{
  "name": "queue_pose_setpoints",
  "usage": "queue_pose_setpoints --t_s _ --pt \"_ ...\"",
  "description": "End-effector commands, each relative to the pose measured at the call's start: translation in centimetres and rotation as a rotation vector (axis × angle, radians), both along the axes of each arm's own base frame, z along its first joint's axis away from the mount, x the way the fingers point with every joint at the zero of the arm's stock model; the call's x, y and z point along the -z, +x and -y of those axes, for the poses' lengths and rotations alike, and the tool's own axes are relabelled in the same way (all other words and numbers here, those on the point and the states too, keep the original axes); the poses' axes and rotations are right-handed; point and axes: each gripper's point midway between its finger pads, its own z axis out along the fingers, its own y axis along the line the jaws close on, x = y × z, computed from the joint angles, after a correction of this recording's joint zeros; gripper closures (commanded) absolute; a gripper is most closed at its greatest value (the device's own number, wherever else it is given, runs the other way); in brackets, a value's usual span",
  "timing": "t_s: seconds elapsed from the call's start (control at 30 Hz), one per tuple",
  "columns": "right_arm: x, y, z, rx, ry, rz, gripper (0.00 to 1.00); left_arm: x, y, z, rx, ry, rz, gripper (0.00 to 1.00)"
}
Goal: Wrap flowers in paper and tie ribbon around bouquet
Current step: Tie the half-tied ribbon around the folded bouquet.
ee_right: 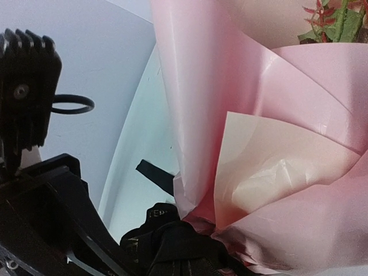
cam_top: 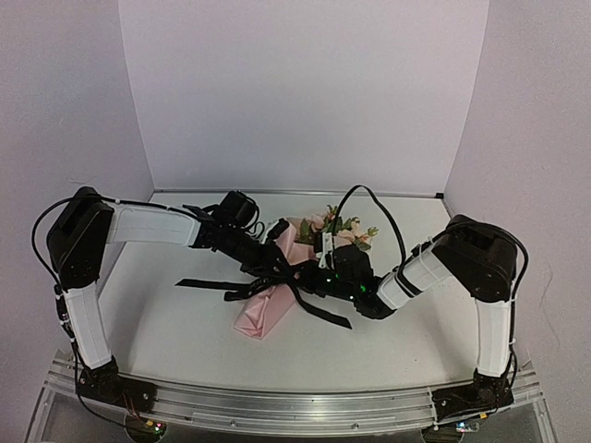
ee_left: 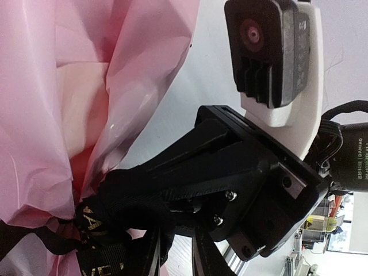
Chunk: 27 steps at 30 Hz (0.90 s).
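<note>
Top external, bouquet point(cam_top: 266, 312) central, ribbon point(cam_top: 205, 284) across it, bare table point(cam_top: 166, 346) at edges.

Bright, soft, even light fills the overhead view, tinting the white walls point(cam_top: 305, 92) faintly lilac and leaving only pale shadows on the table point(cam_top: 175, 323). In the left wrist view the pink paper point(ee_left: 46, 86) carries small white glare spots left of centre, and the black ribbon point(ee_left: 98, 227) at the bottom is blurred. In the right wrist view the paper glows translucent and the flowers point(ee_right: 336, 20) at upper right look soft.
</note>
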Motion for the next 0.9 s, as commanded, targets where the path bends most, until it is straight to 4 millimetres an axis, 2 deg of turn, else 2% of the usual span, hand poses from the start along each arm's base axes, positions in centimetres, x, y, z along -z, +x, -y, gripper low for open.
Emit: queue_pose_setpoints --t_s 0.0,0.27,0.43,0.5,0.77,0.87 --pt "-1.8 1.1 -0.6 -0.003 0.013 0.12 1.0 -5.1 1.0 0.8 0.027 -0.095 0.107 0.77" --pt "-1.5 1.4 -0.6 0.003 -0.003 0.15 1.0 -6.3 1.6 0.5 0.02 -0.108 0.13 0.73" --pt "-1.5 1.4 -0.7 0.0 -0.004 0.154 1.0 -7.5 2.8 -0.3 -0.027 -0.115 0.166 0.71" --pt "-1.5 1.4 -0.7 0.0 -0.005 0.153 1.0 -8.1 3.3 -0.7 -0.047 -0.124 0.186 0.67" --pt "-1.3 1.4 -0.7 0.001 -0.004 0.147 1.0 -9.2 2.8 -0.7 0.003 -0.147 0.21 0.61" --pt "-1.2 1.5 -0.7 0.001 -0.005 0.144 1.0 -9.1 3.3 -1.2 -0.037 -0.118 0.227 0.6"
